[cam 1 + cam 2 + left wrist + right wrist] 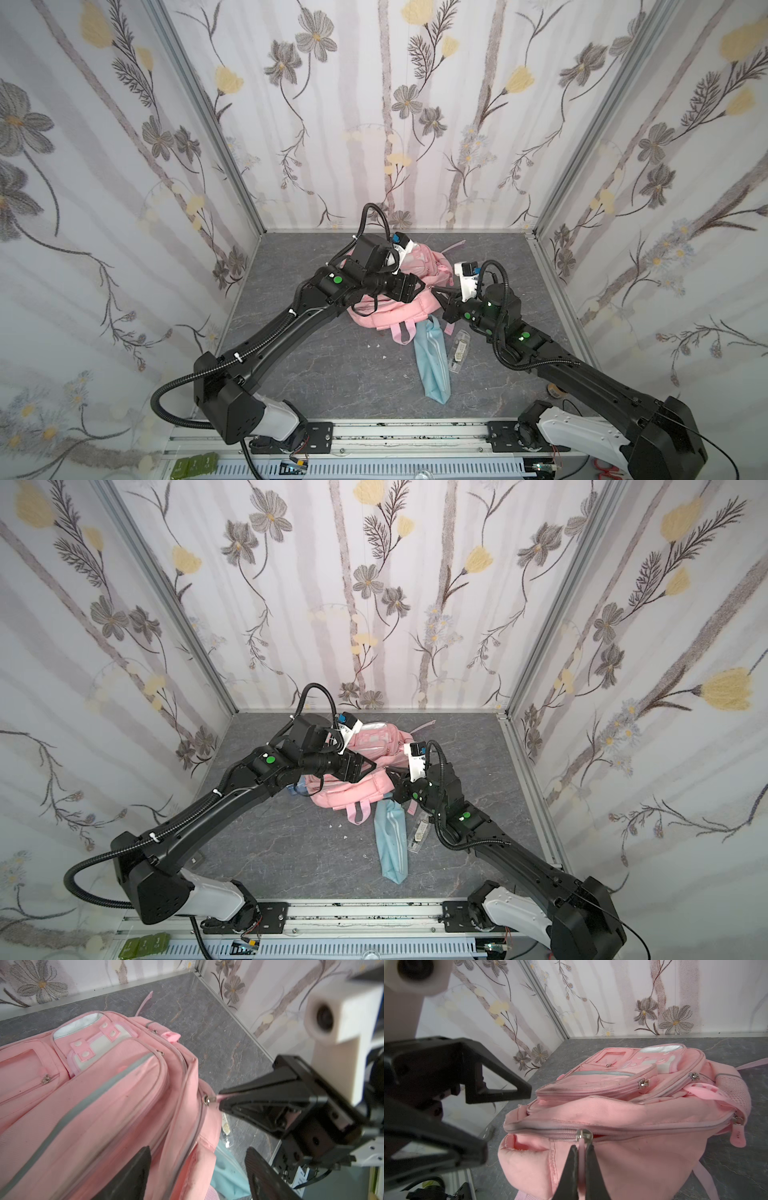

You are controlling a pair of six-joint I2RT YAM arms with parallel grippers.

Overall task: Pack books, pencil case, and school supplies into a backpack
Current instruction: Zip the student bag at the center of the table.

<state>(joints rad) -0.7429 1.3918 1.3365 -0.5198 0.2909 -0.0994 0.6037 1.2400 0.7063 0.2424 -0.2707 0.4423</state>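
The pink backpack (409,307) (365,789) (104,1095) (643,1157) lies on the grey table near the back. My right gripper (581,1147) (436,289) (220,1099) is shut on the pink zipper pull (582,1155) of the main zip, whose slider (584,1135) sits just past the fingertips. My left gripper (198,1150) (415,286) hovers open over the pack's top edge. One finger is above the pink fabric and the other is off to its side, and neither is gripping. The light-blue pencil case (432,361) (390,841) (228,1174) lies in front of the pack. A small clear case (459,351) (419,833) rests beside it. No books show.
Flowered walls with aluminium posts (552,232) close in the table on three sides. A metal rail (395,432) carrying both arm bases runs along the front edge. A small round object (555,390) lies by the right arm. Pink straps (401,332) trail from the pack toward the pencil case.
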